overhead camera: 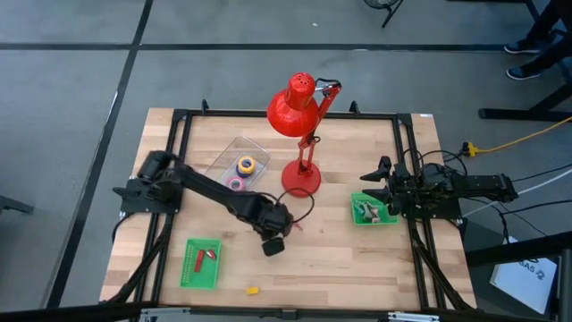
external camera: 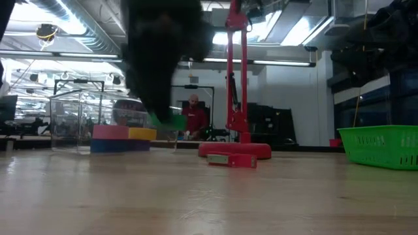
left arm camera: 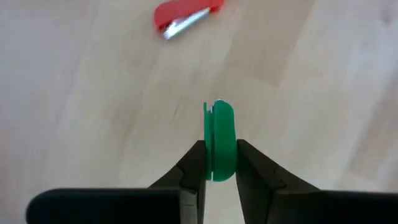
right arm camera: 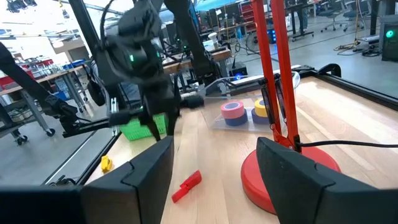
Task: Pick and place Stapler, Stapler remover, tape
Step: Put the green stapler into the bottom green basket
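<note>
My left gripper (overhead camera: 273,241) (left arm camera: 221,149) hangs over the table's middle, near the lamp, shut on a small flat green piece (left arm camera: 219,137) seen edge-on; in the low view the green piece (external camera: 167,120) is above the wood. A small red stapler (left arm camera: 186,17) (external camera: 232,160) lies flat on the table just beyond it. Pink, blue and yellow tape rolls (overhead camera: 241,170) (right arm camera: 235,112) sit on a clear tray. My right gripper (overhead camera: 368,190) (right arm camera: 214,146) waits open over a green basket (overhead camera: 371,211) at the table's right side. My left gripper pinches the green piece between its two fingers, one finger (left arm camera: 193,165) on each flat face. The fingers point down from above. The lower part of the piece (left arm camera: 221,168) sits between the fingertips and the rest sticks out beyond them. It is lifted clear of the table.
A red desk lamp (overhead camera: 302,174) stands mid-table, my left arm's cable looping near my left gripper. A green tray (overhead camera: 201,262) with a red item lies at the near left. A small yellow bit (overhead camera: 253,290) lies near the front edge. A black frame rims the table.
</note>
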Robot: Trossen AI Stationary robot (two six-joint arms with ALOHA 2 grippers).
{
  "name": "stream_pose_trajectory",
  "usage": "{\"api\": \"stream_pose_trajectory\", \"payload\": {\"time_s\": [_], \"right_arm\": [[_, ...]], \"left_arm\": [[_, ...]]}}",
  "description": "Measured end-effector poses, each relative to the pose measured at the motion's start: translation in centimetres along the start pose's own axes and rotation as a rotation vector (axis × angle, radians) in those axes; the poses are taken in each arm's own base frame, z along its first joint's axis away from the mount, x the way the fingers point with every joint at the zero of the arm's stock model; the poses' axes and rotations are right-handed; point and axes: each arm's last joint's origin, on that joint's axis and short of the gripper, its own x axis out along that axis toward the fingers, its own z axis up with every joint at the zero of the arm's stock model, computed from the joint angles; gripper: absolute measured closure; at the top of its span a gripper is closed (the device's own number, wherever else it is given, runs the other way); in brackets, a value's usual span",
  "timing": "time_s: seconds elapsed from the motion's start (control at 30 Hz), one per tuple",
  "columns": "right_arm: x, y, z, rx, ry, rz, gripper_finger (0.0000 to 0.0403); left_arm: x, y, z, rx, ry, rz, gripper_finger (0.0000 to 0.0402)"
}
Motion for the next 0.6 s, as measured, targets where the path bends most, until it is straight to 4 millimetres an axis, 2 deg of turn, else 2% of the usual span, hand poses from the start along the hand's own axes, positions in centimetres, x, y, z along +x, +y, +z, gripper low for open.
{"api": "stream_pose_trajectory", "payload": {"time_s": [0.33,0.47,0.6], "right_arm": [[0.0,0.0,0.0,0.0,-0.001,0.001,0.0171],[0.0,0.0,0.0,0.0,-0.001,0.001,0.0171],[0.0,0.0,0.0,0.0,-0.001,0.0,0.0171]], "left_arm": [[-7.8,-0.9,-4.1,-0.133,0.049,-0.062,0.0348],[-9.9,-1.7,-6.3,-0.203,0.059,-0.08,0.0348],[-11.0,-2.3,-8.2,-0.266,0.088,-0.067,0.0348]]}}
